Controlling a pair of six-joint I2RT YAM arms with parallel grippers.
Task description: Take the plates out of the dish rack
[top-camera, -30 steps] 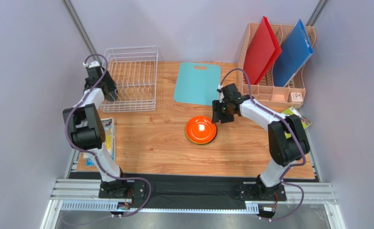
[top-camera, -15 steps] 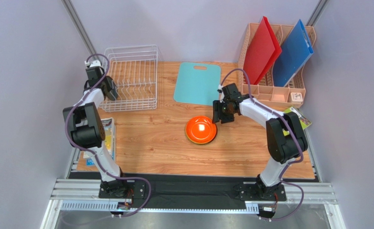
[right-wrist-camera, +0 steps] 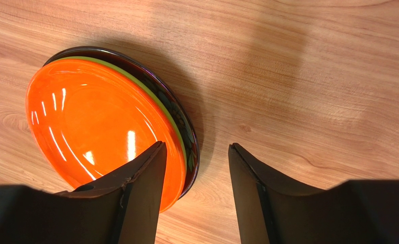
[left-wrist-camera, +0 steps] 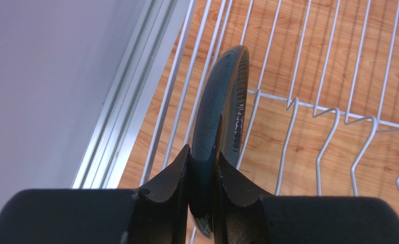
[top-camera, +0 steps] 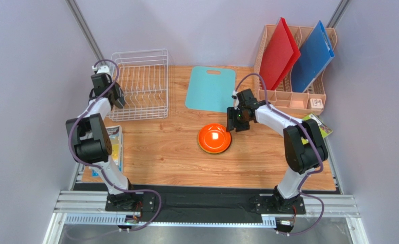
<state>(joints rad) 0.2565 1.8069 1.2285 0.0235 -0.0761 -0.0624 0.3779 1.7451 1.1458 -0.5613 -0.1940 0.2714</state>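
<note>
Down at the near half of the wooden table (top-camera: 176,152), the right gripper (right-wrist-camera: 196,147) hangs with its jaws moderately apart, gripping nothing. Between the dark wedge-shaped fingers (right-wrist-camera: 140,188) show only the rim of the stack and bare wood grain. That stack sits at about 8 o'clock from the gripper in the top view. It has the glossy orange plate (right-wrist-camera: 94,122) on top, a thin lime green plate (right-wrist-camera: 150,94) rim peeking out under it, and the dark red plate (right-wrist-camera: 182,118) at the bottom. All are round, shallow and shiny, lying flat on the table. Whether the left finger touches the orange rim, I cannot tell. Farther back on the left, the left gripper (left-wrist-camera: 204,162) is pinched narrow on the dark teal-grey plate (left-wrist-camera: 221,101). Its fingers clamp the lower rim, and the plate stands on edge, rising toward 12 o'clock from the jaws, glazed and faintly ribbed at the edge. It is inside the white wire dish rack (top-camera: 140,51), near the rack's 9 o'clock side, with thin metal prongs just beside it at 3 o'clock. Beyond, a flat teal cutting board (top-camera: 210,89) lies mid-table. At the far right a peach organizer (top-camera: 293,99) holds a red board (top-camera: 279,53) and a blue board (top-camera: 312,56), both leaning.
</note>
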